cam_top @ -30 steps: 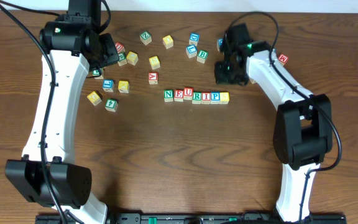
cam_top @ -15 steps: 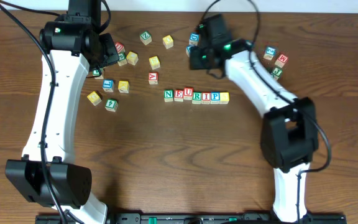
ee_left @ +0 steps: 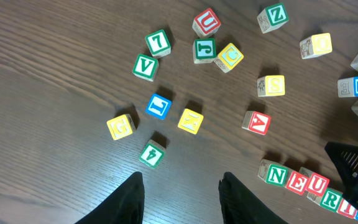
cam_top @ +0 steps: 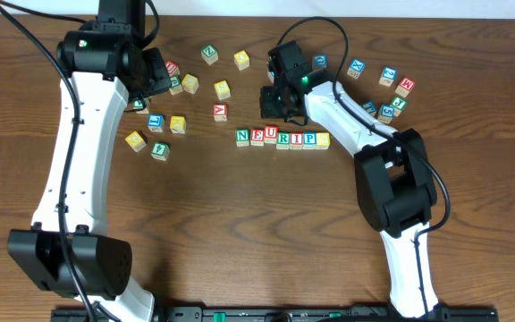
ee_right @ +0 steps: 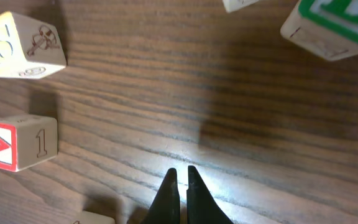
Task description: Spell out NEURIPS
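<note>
Overhead: right hand close beside NEURIPS

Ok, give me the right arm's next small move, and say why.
Probably use the right arm to push the out-of-line U into line with the row. Its jaws are shut on nothing over bare table, and the row near it already reads N, E, U, R, I, P plus a yellow-topped cube whose letter I cannot read.
</note>
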You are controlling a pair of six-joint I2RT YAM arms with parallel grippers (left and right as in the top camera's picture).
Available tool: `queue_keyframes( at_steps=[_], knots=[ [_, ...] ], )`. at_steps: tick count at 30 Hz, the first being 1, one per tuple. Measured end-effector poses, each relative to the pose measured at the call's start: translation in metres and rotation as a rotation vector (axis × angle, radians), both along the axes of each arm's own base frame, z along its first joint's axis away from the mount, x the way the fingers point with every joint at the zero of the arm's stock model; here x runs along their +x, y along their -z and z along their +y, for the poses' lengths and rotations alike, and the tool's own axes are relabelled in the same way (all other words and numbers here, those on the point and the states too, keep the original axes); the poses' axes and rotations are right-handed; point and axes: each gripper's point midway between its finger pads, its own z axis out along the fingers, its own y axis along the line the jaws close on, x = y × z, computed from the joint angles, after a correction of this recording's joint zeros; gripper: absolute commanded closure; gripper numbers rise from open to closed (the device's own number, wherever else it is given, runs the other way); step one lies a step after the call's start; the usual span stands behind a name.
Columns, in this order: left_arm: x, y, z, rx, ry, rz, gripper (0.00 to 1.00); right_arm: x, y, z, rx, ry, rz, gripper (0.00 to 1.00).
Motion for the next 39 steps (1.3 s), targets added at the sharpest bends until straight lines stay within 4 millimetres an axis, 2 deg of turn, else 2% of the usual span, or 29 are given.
queue_keyframes(
  at_steps=[9, 25, 31, 39],
  knots=[
    [0.000, 0.000, 0.000, 0.000, 0.000, 0.000, 0.60, -0.021, 0.007, 0.008, -0.031, -0.031, 0.059, 0.99],
    [0.000, 0.000, 0.000, 0.000, 0.000, 0.000, 0.61, -0.033, 0.012, 0.003, -0.057, -0.033, 0.108, 0.99],
    [0.000, 0.000, 0.000, 0.000, 0.000, 0.000, 0.61, -0.040, 0.013, 0.009, -0.063, -0.051, 0.117, 0.99],
    [0.000, 0.000, 0.000, 0.000, 0.000, 0.000, 0.61, -0.042, 0.014, 0.008, -0.072, -0.051, 0.123, 0.99]
  ],
)
